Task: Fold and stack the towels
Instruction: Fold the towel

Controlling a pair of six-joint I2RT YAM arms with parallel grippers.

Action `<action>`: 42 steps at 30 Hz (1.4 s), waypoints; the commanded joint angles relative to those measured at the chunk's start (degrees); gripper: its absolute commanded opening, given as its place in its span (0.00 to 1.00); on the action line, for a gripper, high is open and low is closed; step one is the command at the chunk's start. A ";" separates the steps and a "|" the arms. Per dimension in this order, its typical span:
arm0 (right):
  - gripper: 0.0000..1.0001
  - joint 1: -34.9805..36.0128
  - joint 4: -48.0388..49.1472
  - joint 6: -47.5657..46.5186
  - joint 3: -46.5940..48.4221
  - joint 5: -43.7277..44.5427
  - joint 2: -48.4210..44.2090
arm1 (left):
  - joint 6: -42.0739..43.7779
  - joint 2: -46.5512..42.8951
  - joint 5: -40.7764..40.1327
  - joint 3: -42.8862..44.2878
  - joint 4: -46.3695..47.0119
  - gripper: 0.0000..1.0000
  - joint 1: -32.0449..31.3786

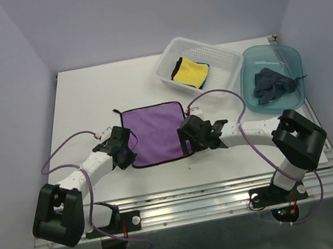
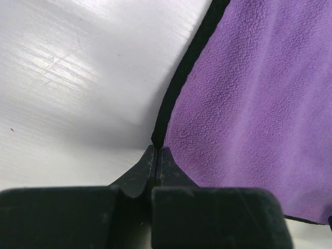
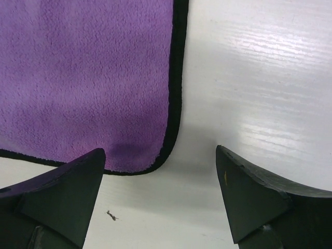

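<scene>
Left end effector (image 2: 156, 151) pinches purple towel (image 1: 155, 133) edge, right end effector (image 3: 160, 150) gapes

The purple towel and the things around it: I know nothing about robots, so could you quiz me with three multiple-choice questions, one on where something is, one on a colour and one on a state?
1. Where is the yellow towel?
A. In the white basket
B. Hanging from a pincer
C. Draped over an arm

2. What colour is the towel spread flat on the table?
A. Yellow
B. Bright blue
C. Purple

3. What is the state of the right pincer?
A. Shut on a towel
B. Open, holding nothing
C. Gripping a basket

Answers:
1. A, since the top view shows it lying folded inside the basket.
2. C, since the purple towel lies flat between the two arms.
3. B, since the right wrist view shows its fingers wide apart by the towel's corner.
</scene>
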 commanded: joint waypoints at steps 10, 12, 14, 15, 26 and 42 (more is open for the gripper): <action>0.69 0.74 -3.87 2.88 3.29 6.14 1.99 | 0.91 0.33 0.90 -1.63 2.18 0.00 -0.23; 0.64 0.82 -3.96 2.89 3.64 6.41 2.61 | 0.82 -0.02 0.73 -1.81 2.01 0.00 -0.23; 0.58 0.65 -3.53 2.54 3.91 5.89 3.31 | 0.82 -0.20 0.64 -1.98 2.01 0.00 -0.23; 0.55 0.74 -3.52 2.36 3.99 5.62 3.66 | 0.91 -0.20 0.64 -1.98 2.09 0.00 -0.23; 0.01 0.91 1.47 0.34 1.71 3.07 -0.63 | 2.75 -3.36 2.13 -1.55 1.83 0.00 -0.23; 0.01 1.09 -1.32 -1.69 -0.14 -16.97 -42.55 | 7.15 -44.82 21.81 10.57 -5.19 0.00 -0.84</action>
